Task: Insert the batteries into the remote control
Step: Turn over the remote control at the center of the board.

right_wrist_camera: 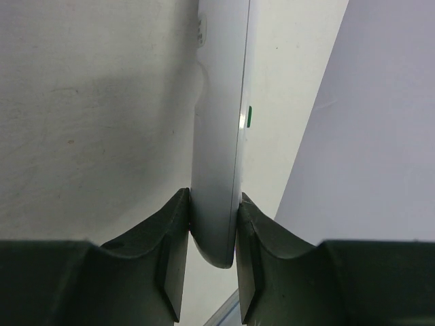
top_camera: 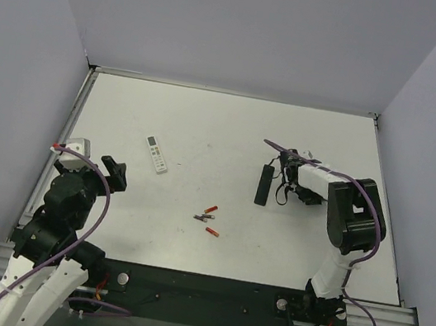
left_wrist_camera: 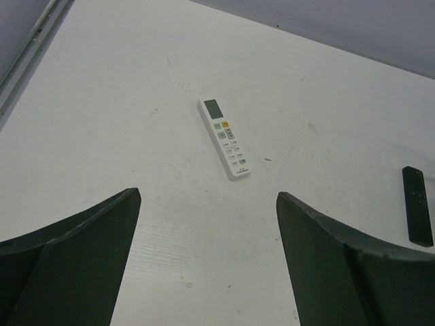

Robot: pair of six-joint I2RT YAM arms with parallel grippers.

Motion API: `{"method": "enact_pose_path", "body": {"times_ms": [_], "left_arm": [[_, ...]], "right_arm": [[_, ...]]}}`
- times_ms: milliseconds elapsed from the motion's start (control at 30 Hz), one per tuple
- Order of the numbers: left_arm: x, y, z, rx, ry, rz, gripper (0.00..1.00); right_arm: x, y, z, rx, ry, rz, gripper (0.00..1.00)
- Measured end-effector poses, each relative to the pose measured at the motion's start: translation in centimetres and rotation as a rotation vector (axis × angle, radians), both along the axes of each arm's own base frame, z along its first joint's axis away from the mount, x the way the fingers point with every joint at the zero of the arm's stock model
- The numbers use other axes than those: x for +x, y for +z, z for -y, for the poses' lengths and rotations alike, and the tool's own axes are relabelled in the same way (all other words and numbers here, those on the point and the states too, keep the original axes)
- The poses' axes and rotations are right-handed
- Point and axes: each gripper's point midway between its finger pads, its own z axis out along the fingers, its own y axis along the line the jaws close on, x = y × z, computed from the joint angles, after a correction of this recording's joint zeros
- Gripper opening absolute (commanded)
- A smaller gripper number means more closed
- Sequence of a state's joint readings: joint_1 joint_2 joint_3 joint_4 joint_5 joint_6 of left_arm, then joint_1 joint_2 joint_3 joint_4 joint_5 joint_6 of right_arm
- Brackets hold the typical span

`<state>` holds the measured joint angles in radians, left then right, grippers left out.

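Observation:
My right gripper [right_wrist_camera: 213,195] is shut on a slim white remote control [right_wrist_camera: 219,102], seen edge-on with a small green mark on its side. Its face is hidden. In the top view this gripper [top_camera: 284,165] is right of centre, next to a slim black remote [top_camera: 264,185]. My left gripper [left_wrist_camera: 207,195] is open and empty at the left side [top_camera: 118,171]. It points at a second white remote [left_wrist_camera: 225,139] lying face up [top_camera: 157,154]. No blue batteries are in view.
Two red cells [top_camera: 210,209] [top_camera: 212,231] and two dark grey cells [top_camera: 200,218] lie together at the table's middle front. The black remote also shows at the right edge of the left wrist view [left_wrist_camera: 417,204]. Walls enclose the table on three sides.

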<state>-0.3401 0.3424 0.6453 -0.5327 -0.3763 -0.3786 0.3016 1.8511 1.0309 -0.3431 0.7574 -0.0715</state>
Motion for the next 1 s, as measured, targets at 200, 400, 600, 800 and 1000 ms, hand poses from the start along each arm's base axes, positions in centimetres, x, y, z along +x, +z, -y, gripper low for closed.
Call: {"method": "enact_pose_path", "body": {"times_ms": [200, 400, 600, 800, 1000], "left_arm": [[0.0, 0.0, 0.2, 0.005, -0.011, -0.003, 0.92], [0.2, -0.3, 0.2, 0.014, -0.013, -0.016, 0.92], [0.4, -0.6, 0.3, 0.024, -0.016, -0.031, 0.92], [0.5, -0.8, 0.3, 0.029, -0.019, -0.04, 0.92], [0.6, -1.0, 0.2, 0.031, -0.014, -0.049, 0.92]], "right_arm": [[0.1, -0.3, 0.3, -0.04, 0.045, -0.063, 0.2], [0.1, -1.2, -0.6, 0.024, 0.092, -0.116, 0.43], [0.0, -1.3, -1.8, 0.044, 0.159, -0.173, 0.62], [0.1, -0.8, -2.6, 0.067, 0.191, -0.19, 0.74], [0.1, 0.5, -5.2, 0.225, 0.214, -0.114, 0.8]]}}
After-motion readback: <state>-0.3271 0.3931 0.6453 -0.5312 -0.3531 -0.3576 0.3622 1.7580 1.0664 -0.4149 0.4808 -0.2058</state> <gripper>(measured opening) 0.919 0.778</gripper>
